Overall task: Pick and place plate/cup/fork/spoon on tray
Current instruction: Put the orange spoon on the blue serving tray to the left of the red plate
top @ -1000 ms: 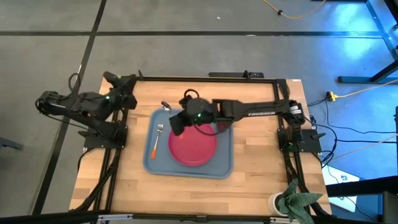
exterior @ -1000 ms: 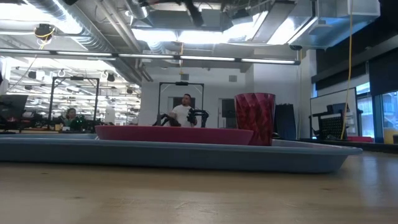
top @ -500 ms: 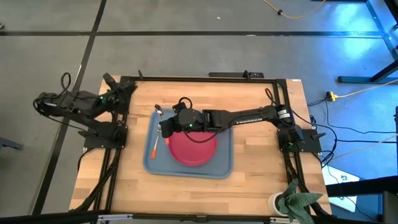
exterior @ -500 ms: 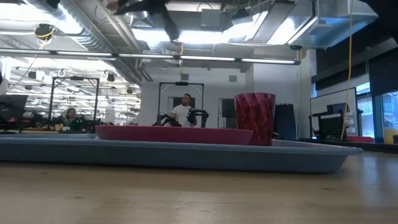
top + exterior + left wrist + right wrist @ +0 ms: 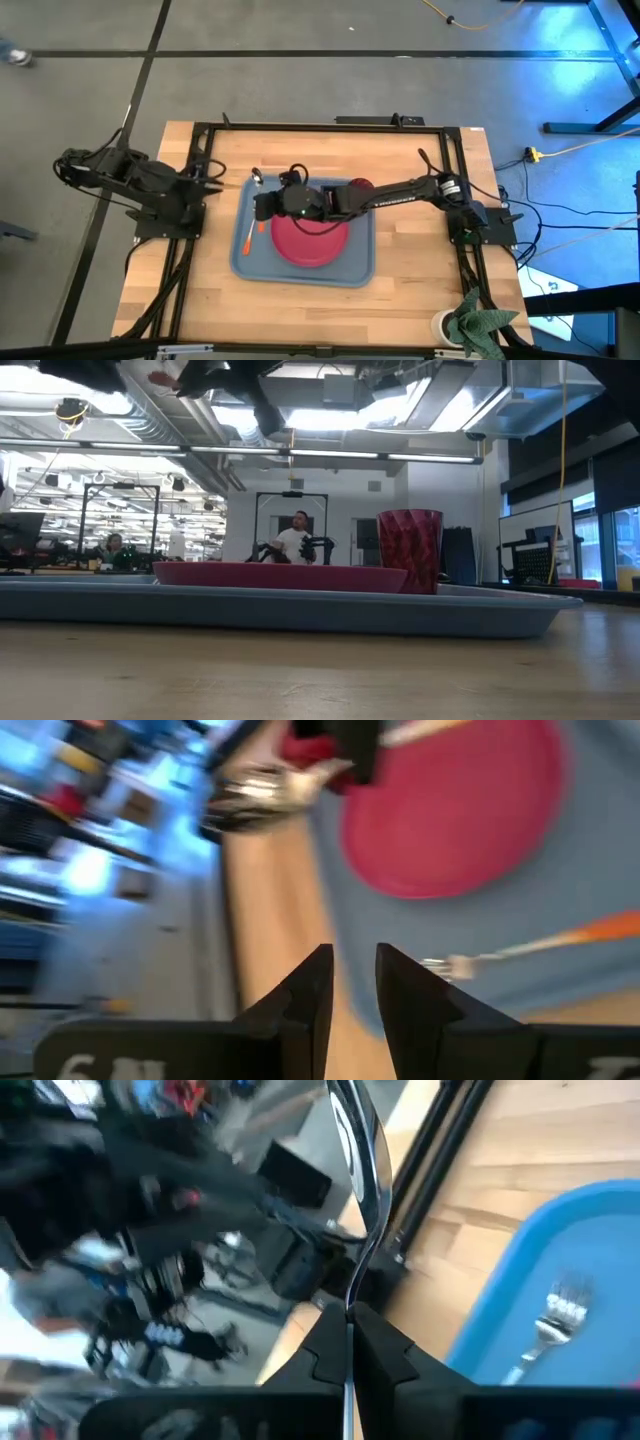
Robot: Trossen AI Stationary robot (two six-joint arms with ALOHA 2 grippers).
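While your right pincer (image 5: 262, 201) pinches the spoon (image 5: 256, 177) over the tray's (image 5: 360, 268) left edge, plate (image 5: 312, 238), cup (image 5: 361, 185) and fork (image 5: 249, 232) already sit inside. The left pincer (image 5: 349, 982) looks slightly spread.

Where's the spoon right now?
The spoon is pinched in the right gripper, held over the tray's left end in the high view, above the fork and just left of the plate.

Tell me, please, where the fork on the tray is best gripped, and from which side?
Probably mid-handle, from straight above, fingers across it. The fork lies flat on the tray, in the narrow strip beside the plate. Its orange handle is clear.
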